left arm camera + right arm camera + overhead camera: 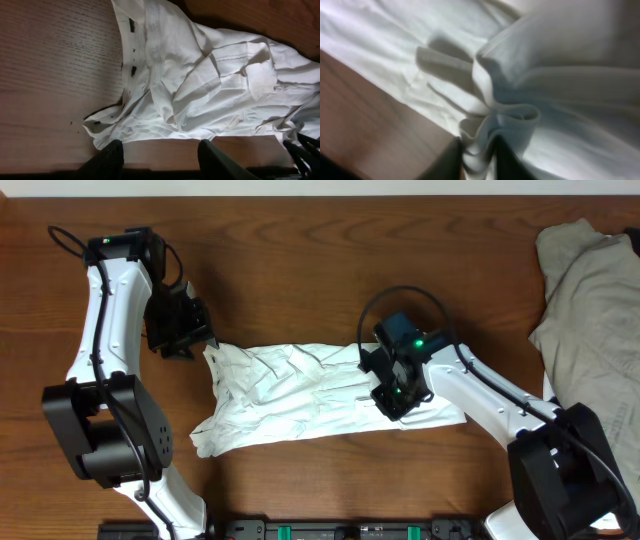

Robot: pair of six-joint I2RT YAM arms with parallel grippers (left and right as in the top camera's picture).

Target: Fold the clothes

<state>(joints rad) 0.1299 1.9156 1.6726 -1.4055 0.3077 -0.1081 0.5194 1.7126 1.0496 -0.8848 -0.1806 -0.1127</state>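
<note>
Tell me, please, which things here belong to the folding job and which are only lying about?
Belong to the job:
white T-shirt, crumpled mid-table
right gripper, pinching its fabric
left gripper, open at its edge

Just lying about:
beige-grey garment, at the far right of the wooden table

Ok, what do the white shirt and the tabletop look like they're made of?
The white T-shirt looks like a thin, matte, cotton-type knit: it bunches in soft creases and shows stitched hems. The table looks like brown wood or wood-look laminate with a low sheen: grain lines run across it, but I can't tell which.
</note>
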